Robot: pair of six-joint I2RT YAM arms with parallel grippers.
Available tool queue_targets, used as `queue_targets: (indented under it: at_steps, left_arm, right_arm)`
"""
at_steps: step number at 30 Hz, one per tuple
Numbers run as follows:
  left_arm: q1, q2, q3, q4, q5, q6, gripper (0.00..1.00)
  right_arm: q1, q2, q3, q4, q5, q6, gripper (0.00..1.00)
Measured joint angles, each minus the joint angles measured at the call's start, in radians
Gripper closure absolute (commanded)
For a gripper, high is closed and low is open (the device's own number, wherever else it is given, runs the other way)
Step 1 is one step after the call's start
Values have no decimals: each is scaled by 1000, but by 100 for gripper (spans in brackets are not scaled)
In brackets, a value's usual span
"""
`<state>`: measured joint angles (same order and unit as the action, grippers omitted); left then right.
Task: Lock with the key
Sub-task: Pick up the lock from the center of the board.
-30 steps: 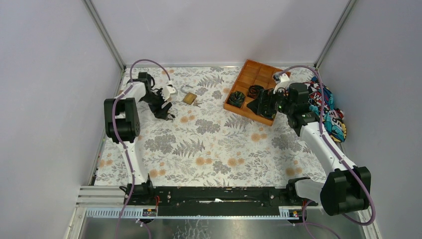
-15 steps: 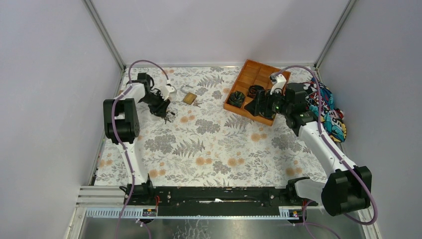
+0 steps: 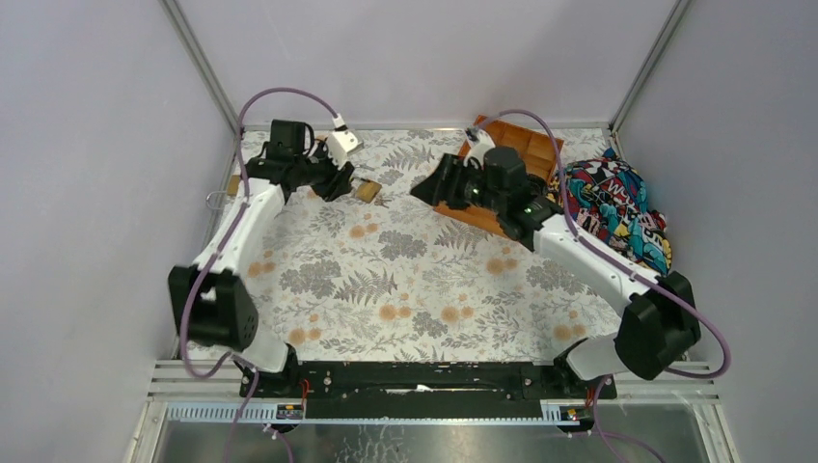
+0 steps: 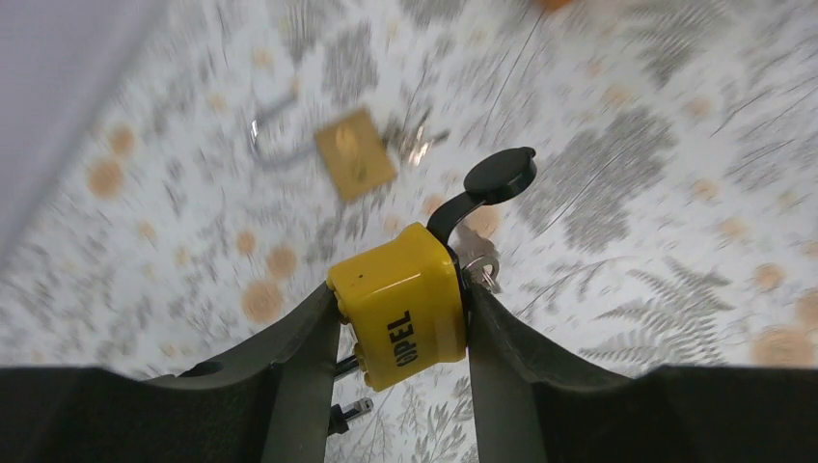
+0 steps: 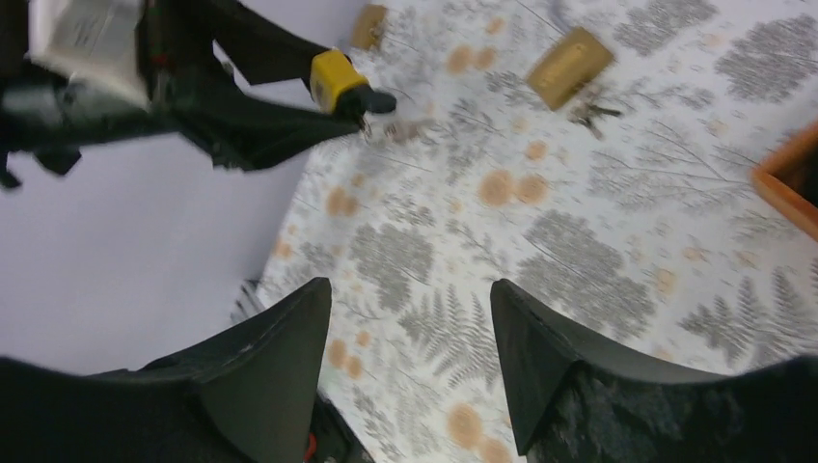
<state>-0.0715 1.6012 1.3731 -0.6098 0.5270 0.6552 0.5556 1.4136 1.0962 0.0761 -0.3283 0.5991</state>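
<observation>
My left gripper (image 4: 400,289) is shut on a yellow padlock (image 4: 400,313) marked OPEL and holds it above the table. A black cap on a strap sticks out of the padlock's far end, and a metal ring (image 4: 482,272) hangs beside it. In the top view the left gripper (image 3: 338,181) is at the back left. My right gripper (image 3: 431,185) is open and empty, in the air to the right of the left one and facing it. The right wrist view shows the yellow padlock (image 5: 333,77) and its cap (image 5: 378,100) ahead of my open right gripper (image 5: 410,299).
A brass padlock (image 3: 367,190) with small keys (image 5: 593,114) lies on the floral cloth below the grippers. Another brass lock (image 3: 232,183) lies at the far left edge. An orange wooden tray (image 3: 516,143) and a colourful cloth (image 3: 617,207) sit at the back right.
My left arm has lifted the yellow padlock off the table and turned it to the right. My right gripper has left the tray and swung left towards it.
</observation>
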Motion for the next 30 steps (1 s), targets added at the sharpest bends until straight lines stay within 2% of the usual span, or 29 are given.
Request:
queue_targets:
  at_steps: [6, 11, 14, 19, 23, 30]
  left_arm:
    - [-178, -310, -19, 24, 1, -23, 100]
    - [-335, -610, -185, 158, -11, -33, 100]
    - [-429, -707, -269, 235, -50, -39, 100]
    - [-497, -707, -306, 297, -123, -48, 100]
    - [-506, -696, -315, 309, -154, -53, 100]
    - [-510, -701, -333, 328, -165, -55, 100]
  right_arm:
    - [144, 37, 150, 78, 58, 88, 26]
    - [220, 10, 165, 168, 64, 106, 24]
    - [257, -24, 144, 185, 82, 101, 26]
    - [317, -57, 135, 189, 106, 69, 28]
    - [330, -58, 133, 182, 138, 35, 40]
    - [341, -55, 133, 140, 190, -17, 41]
